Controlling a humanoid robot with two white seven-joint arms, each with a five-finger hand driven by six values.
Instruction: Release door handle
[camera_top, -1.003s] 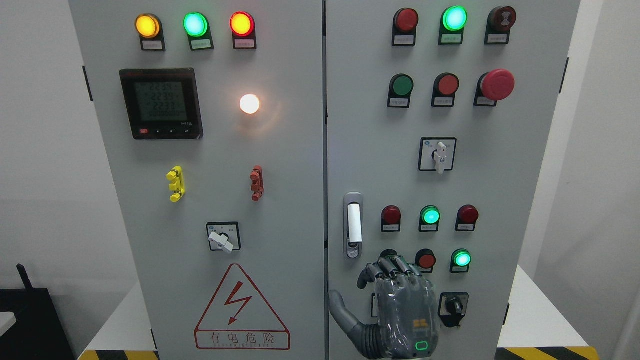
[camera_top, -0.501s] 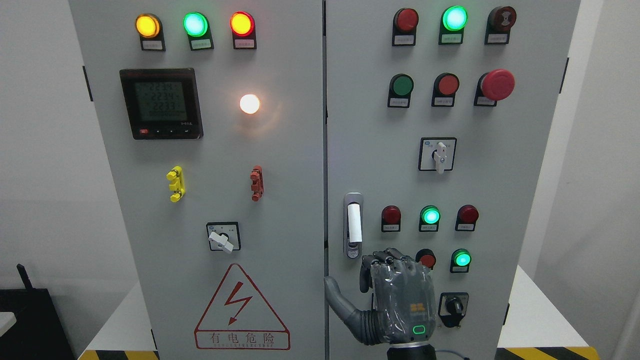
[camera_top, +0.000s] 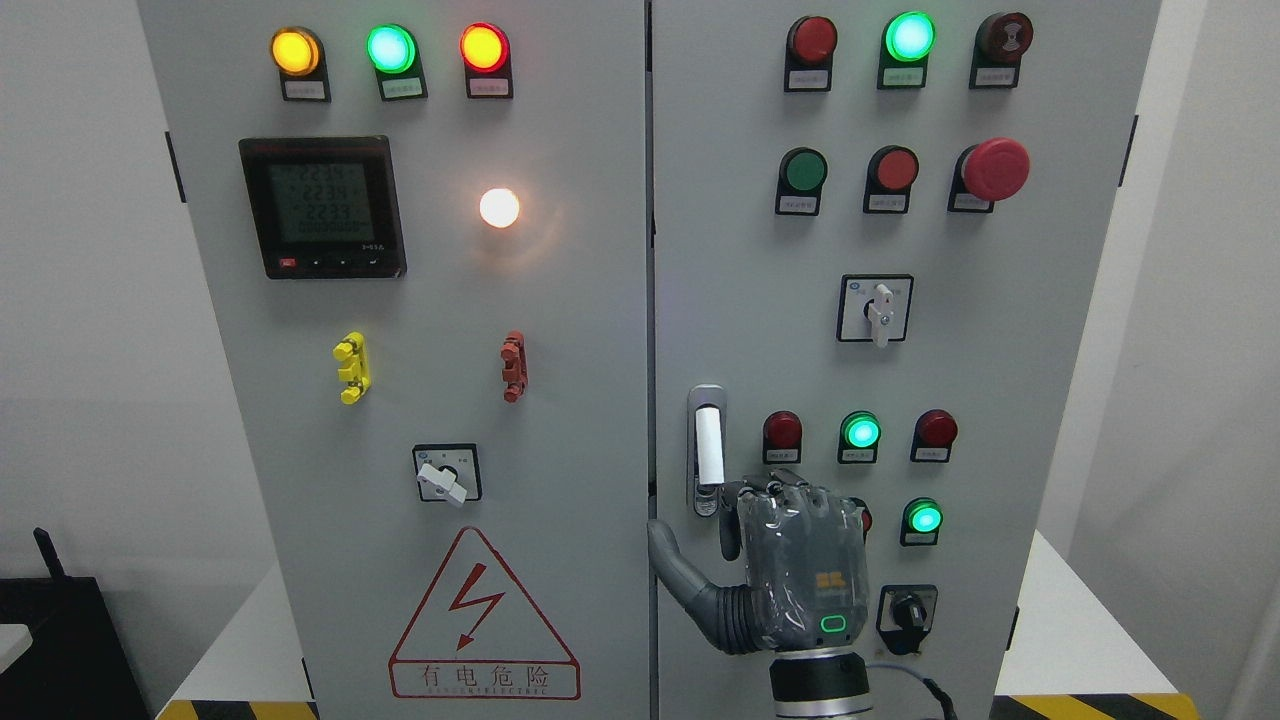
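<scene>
Grey and plastic-wrapped, the right hand (camera_top: 795, 560) sits just below the upright silver door handle with its white lever (camera_top: 707, 450), low on the left edge of the pale grey cabinet's right door (camera_top: 740, 280). Its fingers (camera_top: 765, 495) are curled together and clamped on nothing, the thumb (camera_top: 675, 570) sticking out left. One risk, I judge: knuckles near the handle's foot could snag it, or bump the red round button (camera_top: 864, 520) half hidden behind them.

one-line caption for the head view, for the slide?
Right hand raised just below the door handle on the cabinet's right door, not gripping it.
</scene>
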